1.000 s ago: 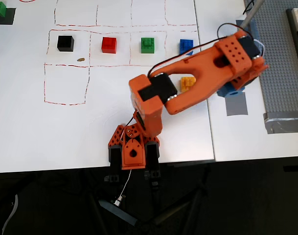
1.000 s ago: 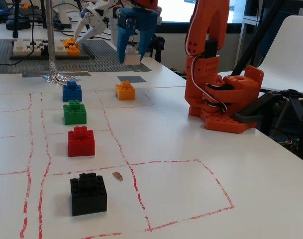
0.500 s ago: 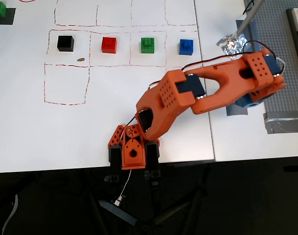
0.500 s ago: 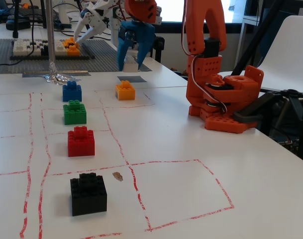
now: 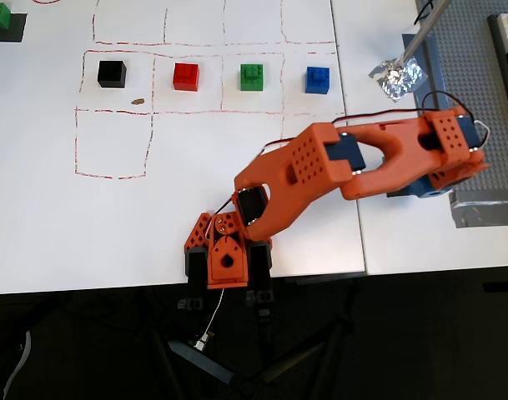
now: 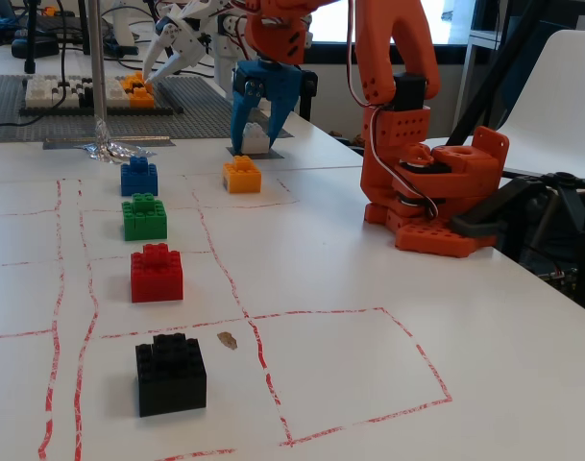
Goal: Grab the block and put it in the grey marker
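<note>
1. Straddling the block in the fixed view, the gripper stands with its blue jaws still clamped on it; the block sits on the grey marker, so the placement looks done but for the release.
2. Opening the jaws before lifting straight up should keep the fingers from dragging it off the patch.
3. Just in front sits the orange brick; open table lies right of it.

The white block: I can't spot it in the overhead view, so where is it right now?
In the fixed view the white block sits on the grey marker between the blue gripper's closed fingers, just behind the orange brick; the arm hides it overhead.
</note>
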You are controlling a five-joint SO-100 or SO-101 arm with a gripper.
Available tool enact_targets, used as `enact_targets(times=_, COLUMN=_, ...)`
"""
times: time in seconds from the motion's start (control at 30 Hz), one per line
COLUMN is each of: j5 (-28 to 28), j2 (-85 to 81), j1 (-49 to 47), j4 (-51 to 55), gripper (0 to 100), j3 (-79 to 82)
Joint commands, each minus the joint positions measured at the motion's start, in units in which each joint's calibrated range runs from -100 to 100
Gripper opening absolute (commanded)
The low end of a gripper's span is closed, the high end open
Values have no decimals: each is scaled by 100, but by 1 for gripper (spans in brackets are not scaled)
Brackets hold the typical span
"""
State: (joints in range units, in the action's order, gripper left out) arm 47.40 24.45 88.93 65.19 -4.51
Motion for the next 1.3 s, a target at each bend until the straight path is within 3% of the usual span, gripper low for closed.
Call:
enact_targets(times=0.0, j5=-93, j2=-347, j1=101, j4=-160, gripper=3, j3=-392)
enact_targets(times=0.07, j5=-49, j2=-390, j1=92, j4=-160, gripper=4, j3=-311)
enact_targets(times=0.23, j5=112, j2=-571, j1=154, j4=-95, gripper=27, j3=-21)
enact_targets(times=0.37, j5=210, j2=-683, j1=189, j4=273, gripper=34, j3=-30)
enact_targets(times=0.53, j5=220, j2=-838, j1=189, j4=999, gripper=36, j3=-320)
enact_targets(times=0.73, j5=215, j2=-1303, j1=172, j4=2436, gripper=33, j3=-1063)
enact_targets(times=0.87, j5=142, j2=-1820, j1=48, j4=3358, gripper=25, j3=-1281)
enact_targets(times=1.27, j5=-508, j2=-4604, j1=-1487, j4=3089, gripper=5, j3=1493)
